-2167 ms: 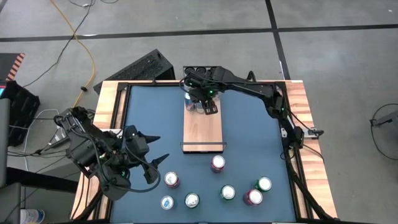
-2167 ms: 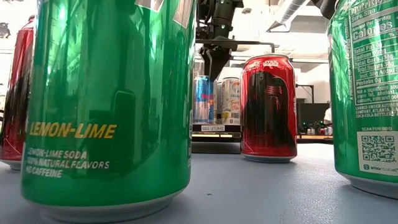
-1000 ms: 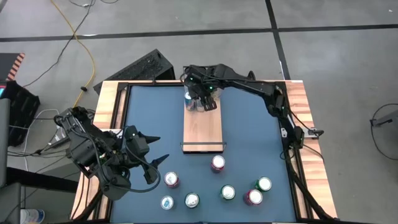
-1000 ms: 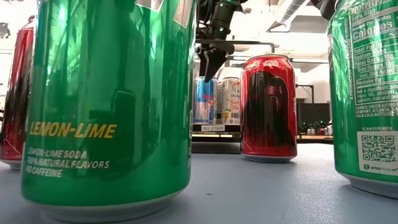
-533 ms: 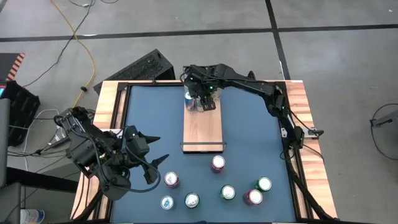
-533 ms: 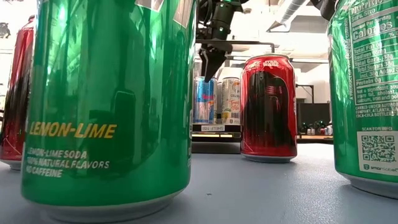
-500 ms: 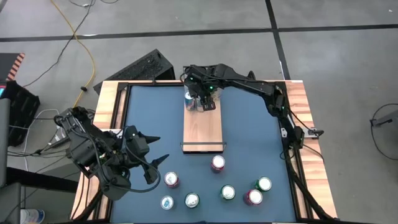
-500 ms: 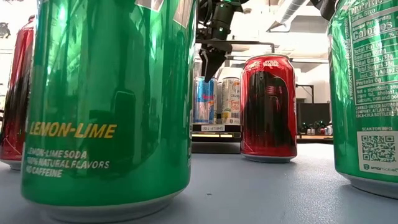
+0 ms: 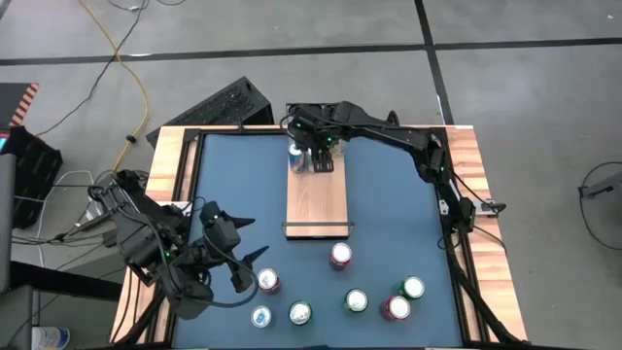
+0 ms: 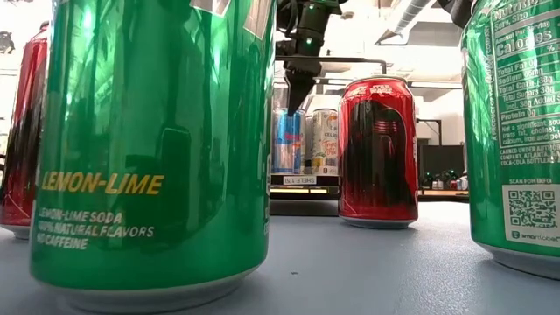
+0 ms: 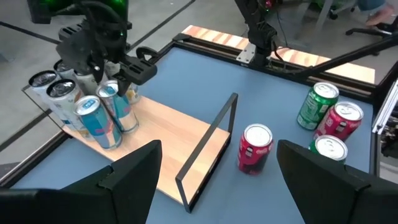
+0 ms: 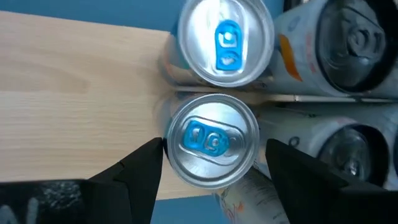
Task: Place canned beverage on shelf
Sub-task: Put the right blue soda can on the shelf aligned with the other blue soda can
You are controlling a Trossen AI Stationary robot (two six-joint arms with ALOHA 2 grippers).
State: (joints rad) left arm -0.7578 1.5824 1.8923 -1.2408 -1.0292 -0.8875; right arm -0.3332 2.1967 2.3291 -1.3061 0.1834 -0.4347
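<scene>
Shelf (image 9: 316, 199): long pale wood plank flat on blue table, thin black wire rail at each short end; slim blue-and-silver cans (image 11: 99, 118) upright, clustered at shelf's far end beside far rail, touching one another; near stretch of shelf bare; red can (image 9: 340, 256) upright on table just past shelf's near rail

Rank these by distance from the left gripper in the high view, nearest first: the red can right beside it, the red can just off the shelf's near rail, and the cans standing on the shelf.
From the left gripper:
1. Red can beside it, just to its right near the table's front.
2. Red can off the near rail of the shelf, mid-table.
3. Cans on the shelf, at its far end, under the right gripper.
</scene>
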